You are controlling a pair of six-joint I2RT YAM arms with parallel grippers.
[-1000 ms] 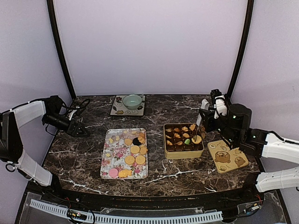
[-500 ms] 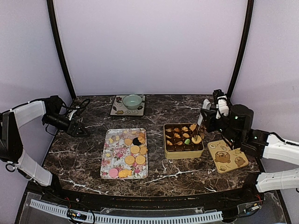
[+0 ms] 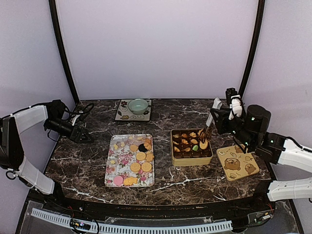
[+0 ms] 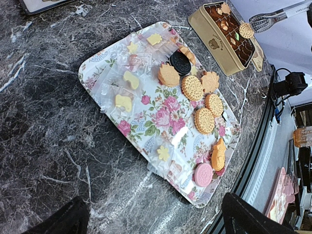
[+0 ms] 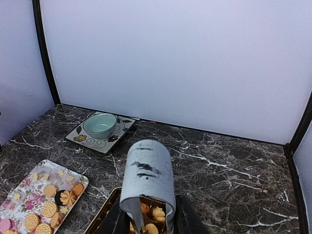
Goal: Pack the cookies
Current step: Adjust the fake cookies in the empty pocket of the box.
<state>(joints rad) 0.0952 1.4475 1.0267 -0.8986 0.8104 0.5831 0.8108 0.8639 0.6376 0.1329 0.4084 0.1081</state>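
Landmark: floral tray (image 4: 92,68), rectangular with rounded corners, lying on the dark veined marble table (image 4: 44,126).
Cookies: most of the cookies (image 4: 192,87) lie on the tray, and more sit in the tin's dark cups.
Left wrist view: ridged round biscuits, leaf shapes, one dark sandwich, one pink, and small yellow ones in clear wrappers.
Tin (image 4: 209,35): gold, rectangular, to the right of the tray.
Tongs (image 4: 273,17): metal, their toothed tips pinching a round golden biscuit (image 4: 246,30) above the tin.
Right gripper (image 5: 152,222): clamped on the tongs' scuffed grey handle, shown in its own camera and the top view.
Left gripper (image 4: 155,214): fingers spread wide, off the tray's left side.
Top view only: bear-printed lid (image 3: 238,164) to the right of the tin.
Bowl (image 5: 100,124): pale green, on a square plate (image 5: 80,137) behind the tray.
Writing: lettering on the tongs and a badge on the tin, both too small to read.
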